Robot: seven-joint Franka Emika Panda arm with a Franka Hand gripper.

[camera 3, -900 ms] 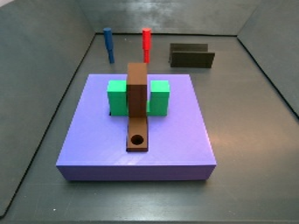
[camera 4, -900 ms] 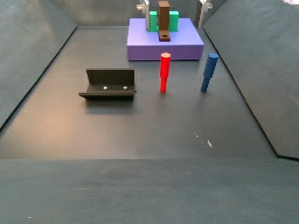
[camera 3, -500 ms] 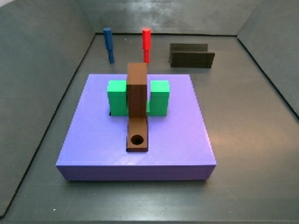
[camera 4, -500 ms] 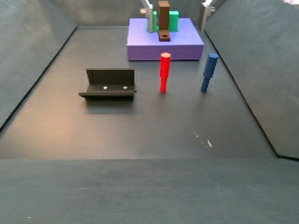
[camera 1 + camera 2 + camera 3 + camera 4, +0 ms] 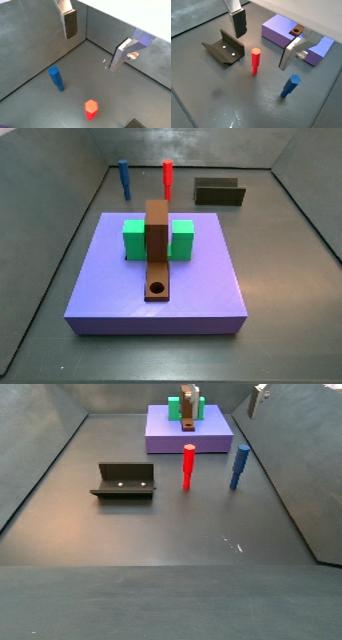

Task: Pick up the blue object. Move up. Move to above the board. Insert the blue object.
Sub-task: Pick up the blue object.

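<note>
The blue object is a thin blue peg standing upright on the dark floor; it also shows in the other side view and in both wrist views. The board is a narrow brown plank with a round hole near one end, its other end standing up between two green blocks on the purple slab. My gripper is open and empty, high above the floor, with the blue peg off to one side below it. In a side view only its fingers show at the top edge.
A red peg stands upright beside the blue one. The fixture stands on the floor near the pegs. The purple slab carries two green blocks. Grey walls enclose the floor.
In a side view the gripper's fingers at the top edge have shifted right, toward the side where the blue peg stands. The pegs and board have not moved.
</note>
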